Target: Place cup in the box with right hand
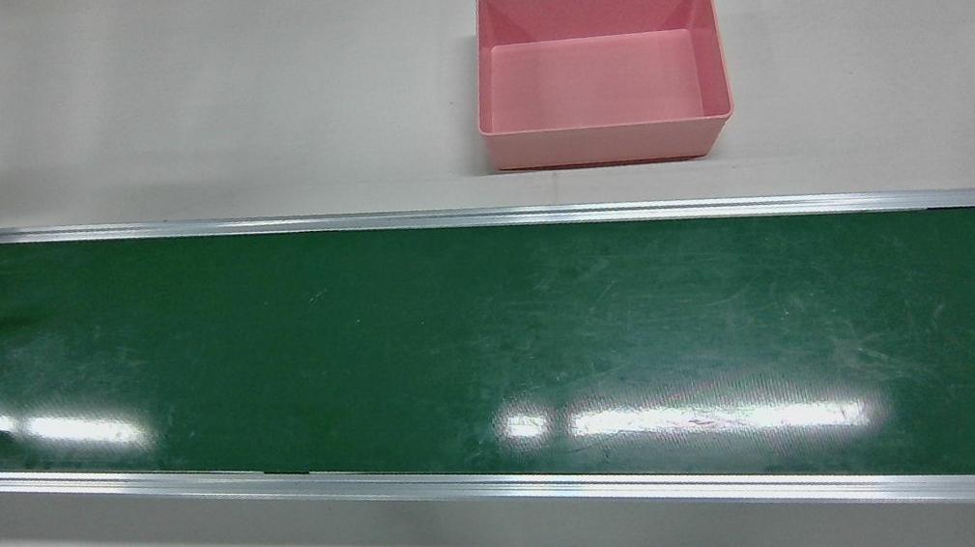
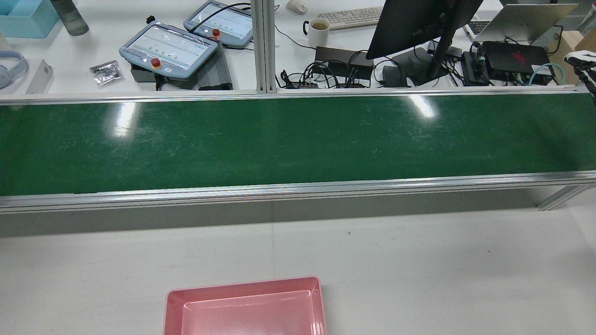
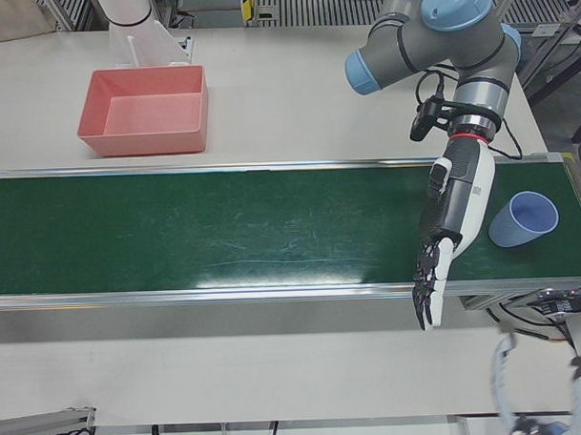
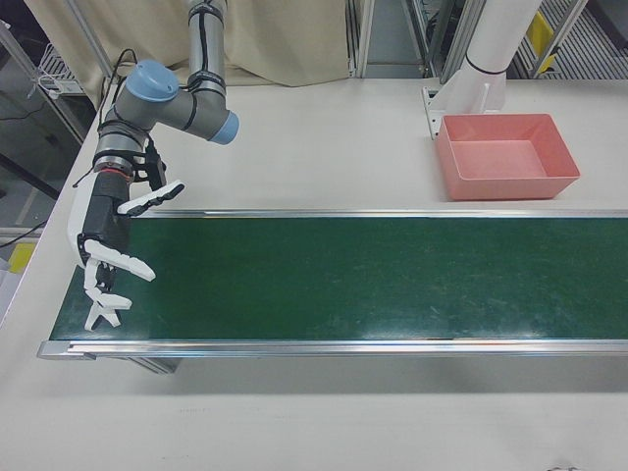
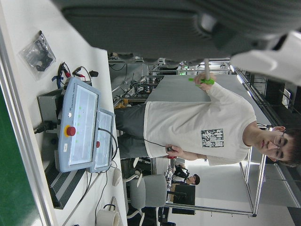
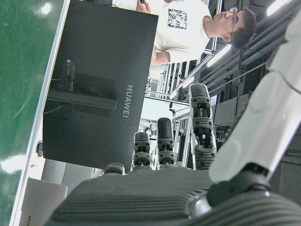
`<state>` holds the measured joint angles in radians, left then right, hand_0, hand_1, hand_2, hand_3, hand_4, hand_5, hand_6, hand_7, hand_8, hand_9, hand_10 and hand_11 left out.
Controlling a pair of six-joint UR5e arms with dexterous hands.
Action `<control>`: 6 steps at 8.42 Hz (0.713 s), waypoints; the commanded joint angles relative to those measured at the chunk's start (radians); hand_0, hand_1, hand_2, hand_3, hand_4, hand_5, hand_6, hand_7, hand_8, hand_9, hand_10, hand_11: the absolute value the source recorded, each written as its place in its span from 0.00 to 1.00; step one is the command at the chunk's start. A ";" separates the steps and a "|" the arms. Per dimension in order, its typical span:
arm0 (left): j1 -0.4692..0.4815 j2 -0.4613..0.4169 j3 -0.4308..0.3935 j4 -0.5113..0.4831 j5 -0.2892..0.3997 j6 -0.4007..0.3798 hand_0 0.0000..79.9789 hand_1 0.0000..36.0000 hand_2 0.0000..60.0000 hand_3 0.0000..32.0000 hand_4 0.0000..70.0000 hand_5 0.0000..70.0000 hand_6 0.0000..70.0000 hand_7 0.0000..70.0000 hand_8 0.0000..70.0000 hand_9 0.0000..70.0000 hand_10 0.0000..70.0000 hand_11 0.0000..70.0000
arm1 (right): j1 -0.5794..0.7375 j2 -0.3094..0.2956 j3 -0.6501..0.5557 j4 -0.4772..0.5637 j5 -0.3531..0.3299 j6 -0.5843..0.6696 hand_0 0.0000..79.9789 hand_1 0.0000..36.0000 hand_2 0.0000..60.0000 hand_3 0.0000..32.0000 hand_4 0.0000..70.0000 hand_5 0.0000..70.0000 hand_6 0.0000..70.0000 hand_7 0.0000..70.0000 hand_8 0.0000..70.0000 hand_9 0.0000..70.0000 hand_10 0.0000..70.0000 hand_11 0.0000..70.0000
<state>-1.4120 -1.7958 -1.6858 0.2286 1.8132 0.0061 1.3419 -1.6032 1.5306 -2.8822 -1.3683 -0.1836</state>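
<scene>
My right hand (image 4: 106, 257) hung open and empty at the frame's left. The cup (image 3: 523, 219) lay far off beside my open left hand (image 3: 448, 226); reaching it risked a collision.

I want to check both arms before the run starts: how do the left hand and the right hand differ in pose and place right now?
The left hand hangs over the belt's end beside the blue cup; the right hand waits at the opposite end, with no cup near it. The left hand's fingers point nearly level, close together; the right hand's fingers are spread apart. Both hold nothing, and the pink box is empty.
</scene>
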 commanded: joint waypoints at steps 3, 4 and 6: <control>-0.001 0.000 0.000 0.000 0.000 0.000 0.00 0.00 0.00 0.00 0.00 0.00 0.00 0.00 0.00 0.00 0.00 0.00 | -0.015 -0.017 0.072 -0.172 0.008 0.001 0.64 0.04 0.00 0.11 0.49 0.03 0.10 0.56 0.10 0.26 0.00 0.00; -0.001 0.000 0.000 0.002 0.000 0.000 0.00 0.00 0.00 0.00 0.00 0.00 0.00 0.00 0.00 0.00 0.00 0.00 | -0.010 -0.017 0.075 -0.170 0.006 0.004 0.64 0.03 0.00 0.10 0.47 0.03 0.09 0.53 0.11 0.26 0.00 0.00; 0.001 0.000 0.000 0.000 0.000 0.000 0.00 0.00 0.00 0.00 0.00 0.00 0.00 0.00 0.00 0.00 0.00 0.00 | -0.010 -0.017 0.077 -0.170 0.005 0.006 0.63 0.03 0.00 0.09 0.45 0.04 0.09 0.51 0.11 0.26 0.00 0.00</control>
<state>-1.4127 -1.7961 -1.6858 0.2292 1.8131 0.0061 1.3305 -1.6195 1.6047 -3.0499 -1.3625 -0.1815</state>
